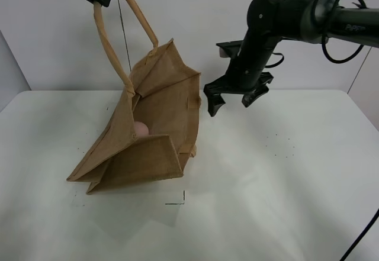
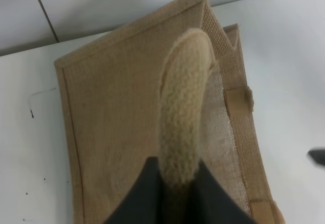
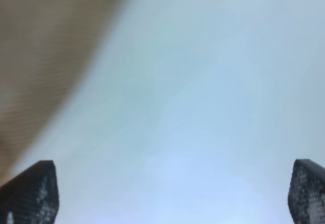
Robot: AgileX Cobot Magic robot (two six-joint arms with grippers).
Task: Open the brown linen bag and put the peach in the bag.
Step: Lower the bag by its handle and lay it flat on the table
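1. Spreading under everything is the flat white bench (image 1: 284,202), matte and pale, with a few dark specks on it.
2. The brown linen bag (image 1: 160,104), a large rectangular tan tote of coarse woven cloth, rests on the left half of the bench. It is tilted, its lower edge on the surface and its upper part pulled up toward the top left. Its mouth gapes open and the gusseted sides are partly folded in.
3. The black jointed right arm (image 1: 296,18) reaches in from the upper right edge of the high view.
4. One lighter beige looped rope-like handle (image 1: 109,42) rises taut from the bag's upper edge.
5. The right tool (image 1: 232,98) hangs above the bench just to the right of the bag's mouth, apart from the cloth. Its dark fingers are spread wide with nothing between them; its wrist view is blurred, showing only tan cloth at one side and pale bench.
6. The left tool (image 2: 177,183) sits at the top left of the high view, its dark fingers pressed together on the handle, one on each side.
7. The peach (image 1: 140,129), a small round pale pink fruit, lies inside the bag, seen through the open mouth and partly hidden by the near panel.
8. A small black corner mark (image 1: 179,200) lies on the bench just in front of the bag.
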